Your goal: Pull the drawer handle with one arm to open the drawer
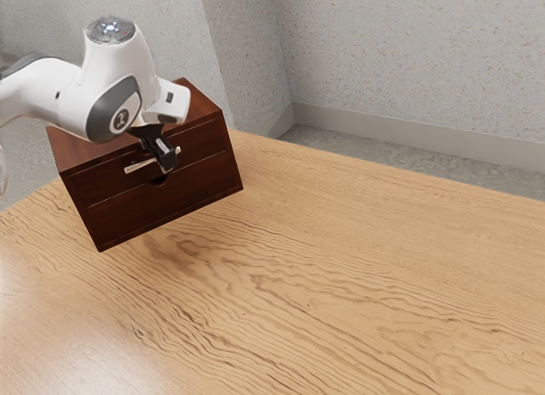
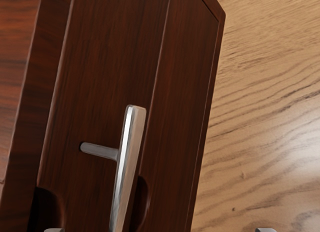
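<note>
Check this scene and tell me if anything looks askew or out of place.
The cabinet is not askew. In the exterior view its sides lean well off vertical, but only from the camera's angle, and it sits flat on the table. The gripper is at the handle.

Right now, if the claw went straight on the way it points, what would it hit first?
The drawer handle, probably: it sits dead ahead of the claw, with the drawer front just behind it. Exact gap is unclear.
</note>
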Controlling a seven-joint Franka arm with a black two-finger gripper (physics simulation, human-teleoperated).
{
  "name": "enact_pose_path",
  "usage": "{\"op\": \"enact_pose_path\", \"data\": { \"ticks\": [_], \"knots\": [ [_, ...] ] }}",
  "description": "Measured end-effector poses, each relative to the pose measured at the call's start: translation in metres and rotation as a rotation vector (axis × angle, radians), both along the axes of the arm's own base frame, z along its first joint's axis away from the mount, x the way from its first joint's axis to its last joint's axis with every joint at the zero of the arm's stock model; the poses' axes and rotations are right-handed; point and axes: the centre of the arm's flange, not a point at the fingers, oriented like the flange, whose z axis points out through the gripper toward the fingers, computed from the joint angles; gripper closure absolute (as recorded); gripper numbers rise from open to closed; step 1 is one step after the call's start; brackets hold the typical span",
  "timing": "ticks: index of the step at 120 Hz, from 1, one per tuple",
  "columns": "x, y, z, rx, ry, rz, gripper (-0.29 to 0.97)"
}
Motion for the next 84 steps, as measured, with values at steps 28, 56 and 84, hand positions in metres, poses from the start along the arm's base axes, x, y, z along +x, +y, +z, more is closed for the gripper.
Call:
{"op": "enact_pose_path", "data": {
  "ticks": [28,56,84],
  "knots": [
    [0.005,0.004,-0.012,-0.002,0.008,-0.015,0.25],
    [0.005,0.005,-0.015,-0.002,0.012,-0.022,0.26],
    [0.004,0.0,-0.032,-0.006,0.036,-0.031,0.2]
  ]
}}
